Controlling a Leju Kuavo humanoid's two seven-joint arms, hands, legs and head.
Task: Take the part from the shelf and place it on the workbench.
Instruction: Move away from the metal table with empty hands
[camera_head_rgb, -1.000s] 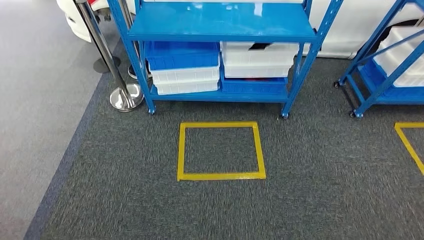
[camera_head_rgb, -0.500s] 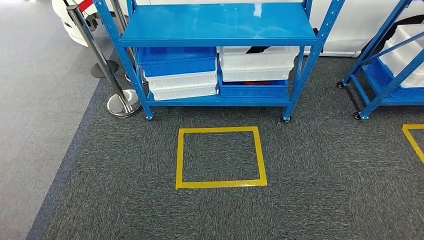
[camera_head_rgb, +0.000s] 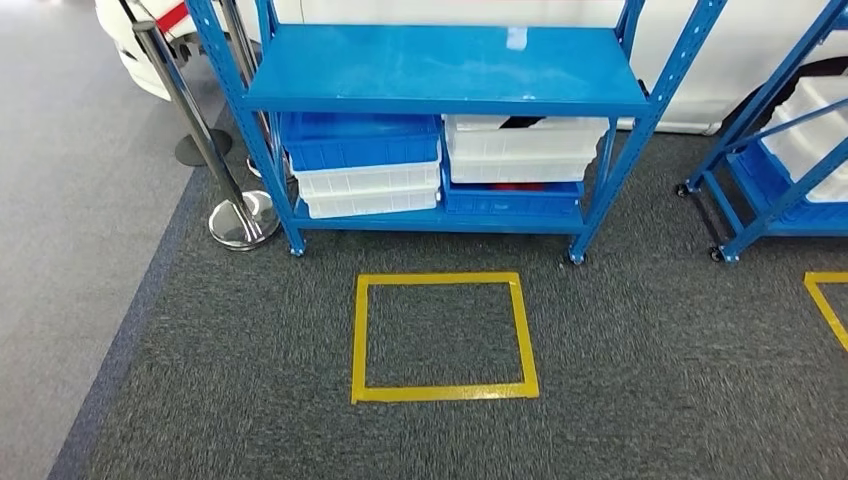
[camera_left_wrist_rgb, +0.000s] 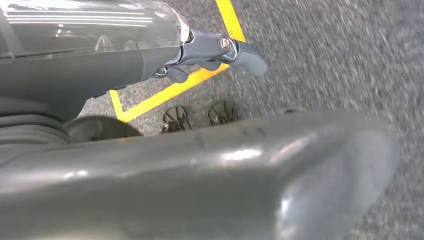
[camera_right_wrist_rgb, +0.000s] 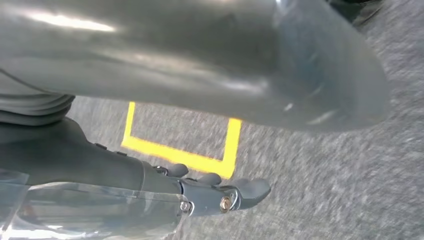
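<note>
Head view looks down on dark grey carpet (camera_head_rgb: 650, 350) where a blue shelf rack (camera_head_rgb: 445, 70) stands. Its lower shelf holds stacked blue and white bins (camera_head_rgb: 365, 165); the part may be the dark shape in the upper right white bin (camera_head_rgb: 525, 135), though I cannot tell. A yellow tape square (camera_head_rgb: 443, 336) lies before the rack. Left hand (camera_left_wrist_rgb: 220, 50) and right hand (camera_right_wrist_rgb: 220, 192) hang over carpet, fingers loosely apart, holding nothing.
</note>
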